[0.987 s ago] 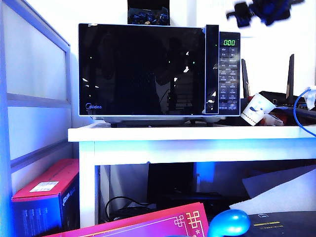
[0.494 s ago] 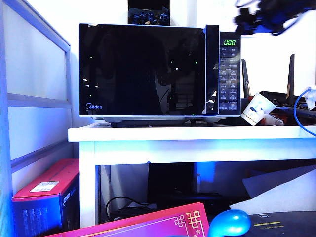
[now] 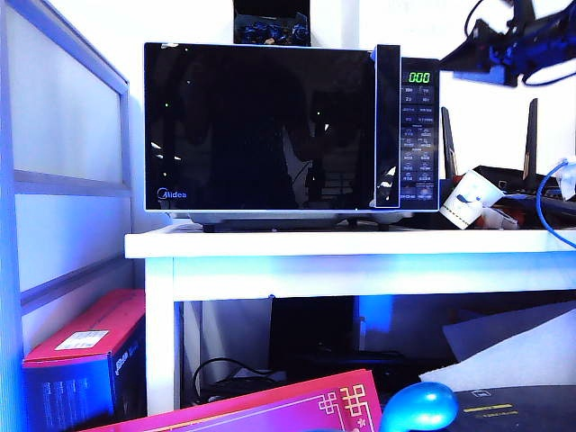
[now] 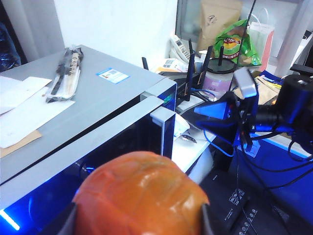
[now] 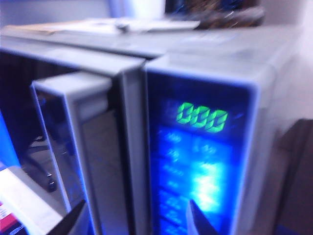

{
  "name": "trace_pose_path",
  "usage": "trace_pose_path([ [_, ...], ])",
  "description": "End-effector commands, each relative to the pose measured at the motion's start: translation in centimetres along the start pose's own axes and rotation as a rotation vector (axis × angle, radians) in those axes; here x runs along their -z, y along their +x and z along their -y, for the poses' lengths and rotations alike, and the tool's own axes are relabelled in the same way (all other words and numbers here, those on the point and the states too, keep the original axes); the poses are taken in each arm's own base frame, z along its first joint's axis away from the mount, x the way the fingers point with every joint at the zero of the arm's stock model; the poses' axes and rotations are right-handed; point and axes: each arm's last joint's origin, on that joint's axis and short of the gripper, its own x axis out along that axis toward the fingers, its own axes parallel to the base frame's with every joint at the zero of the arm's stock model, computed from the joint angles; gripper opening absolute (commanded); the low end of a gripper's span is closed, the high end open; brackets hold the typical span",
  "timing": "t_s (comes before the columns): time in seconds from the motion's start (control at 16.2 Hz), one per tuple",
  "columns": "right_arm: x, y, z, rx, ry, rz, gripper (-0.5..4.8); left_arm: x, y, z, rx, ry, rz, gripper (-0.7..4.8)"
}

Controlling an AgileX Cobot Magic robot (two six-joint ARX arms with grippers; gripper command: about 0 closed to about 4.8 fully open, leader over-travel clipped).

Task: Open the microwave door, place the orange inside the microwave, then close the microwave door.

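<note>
The microwave [image 3: 288,130] stands on a white table [image 3: 360,245], and its glossy black door [image 3: 256,126] is closed. My left gripper [image 4: 139,223] is shut on the orange [image 4: 142,191], a glossy orange-red fruit that fills the span between its dark fingers [image 4: 68,223]. It hangs above and in front of the microwave's top [image 4: 88,98]; it is not seen in the exterior view. My right gripper [image 5: 134,223] is open and empty, close in front of the door handle [image 5: 73,147] and the button panel with its green display [image 5: 203,117]. In the exterior view the right gripper [image 3: 454,59] hovers by the upper right corner.
A black router with antennas [image 3: 504,175] and a tipped paper cup [image 3: 468,200] stand right of the microwave, with a blue cable [image 3: 544,211]. Papers [image 4: 29,112] lie on the microwave's top. A red box [image 3: 90,351] sits under the table at the left.
The right arm has come down from the top edge, turned, and moved closer to the microwave's upper right corner. The microwave door stays closed.
</note>
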Motion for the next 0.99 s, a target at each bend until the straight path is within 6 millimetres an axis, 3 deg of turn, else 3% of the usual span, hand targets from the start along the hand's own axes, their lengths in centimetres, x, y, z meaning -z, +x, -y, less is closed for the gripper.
trace_pose_path([
  [0.06,0.4,0.6,-0.1,-0.046,-0.003,0.005,2.65,-0.2,-0.2,0.1,0.004,0.003,0.008,2.81],
  [0.43,0.9,1.9,-1.3,-0.179,-0.002,0.002,2.65,-0.1,-0.2,0.1,0.004,0.003,0.007,2.8],
  [0.99,2.1,4.7,-2.3,-0.161,-0.022,0.027,2.65,-0.2,-0.2,0.1,0.001,0.004,0.009,2.81],
])
